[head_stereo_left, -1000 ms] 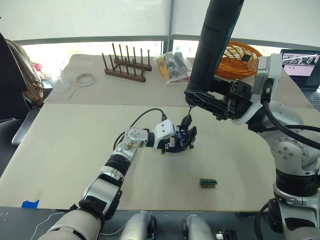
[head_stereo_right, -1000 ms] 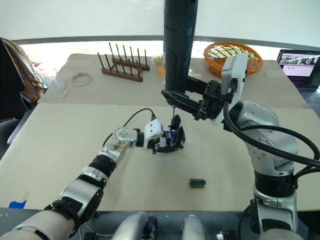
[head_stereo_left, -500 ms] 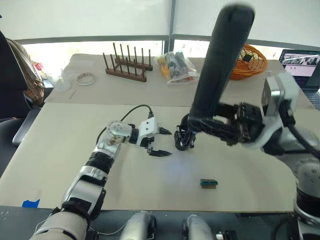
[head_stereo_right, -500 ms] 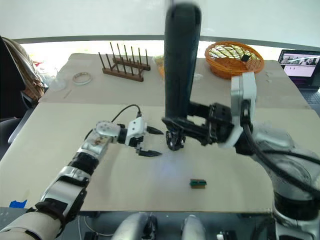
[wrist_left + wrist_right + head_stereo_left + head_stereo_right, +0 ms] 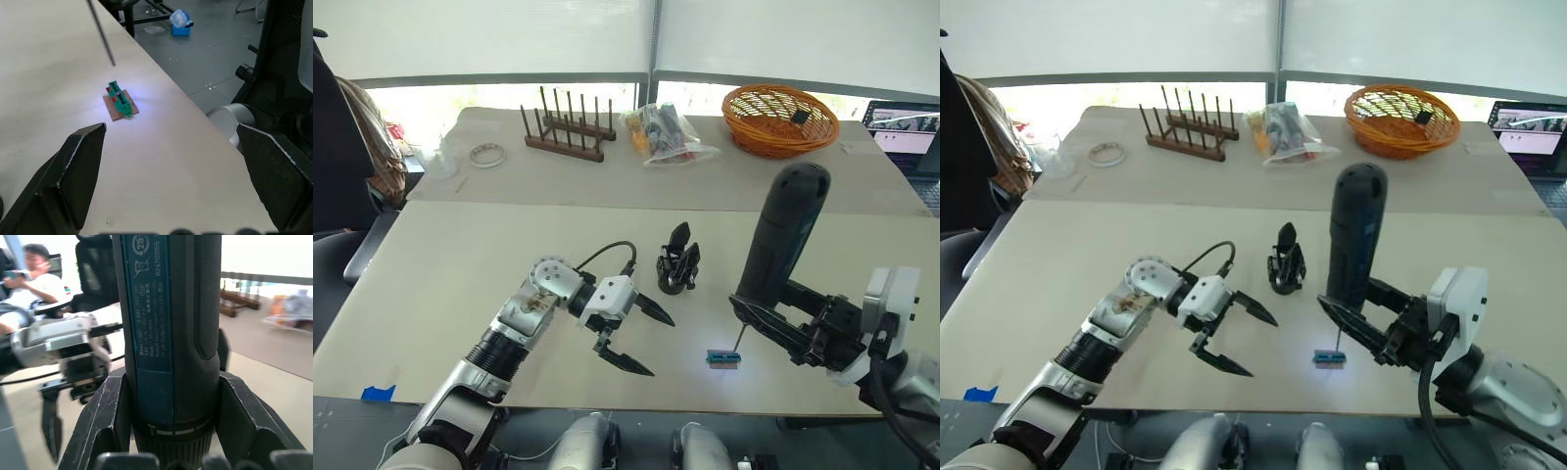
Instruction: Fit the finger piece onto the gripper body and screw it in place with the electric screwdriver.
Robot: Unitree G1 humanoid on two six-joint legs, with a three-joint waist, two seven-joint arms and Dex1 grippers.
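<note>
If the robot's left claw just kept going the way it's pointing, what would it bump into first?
Probably the small green block: it lies on the table straight ahead of the open left gripper, under the electric screwdriver bit. Depth is hard to judge.

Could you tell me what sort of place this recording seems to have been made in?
Probably an office or lab used as a robot test bench: pale work tables by bright shaded windows, a laptop open at the far right, and props along the back such as a wooden peg rack and an orange wicker basket.
</note>
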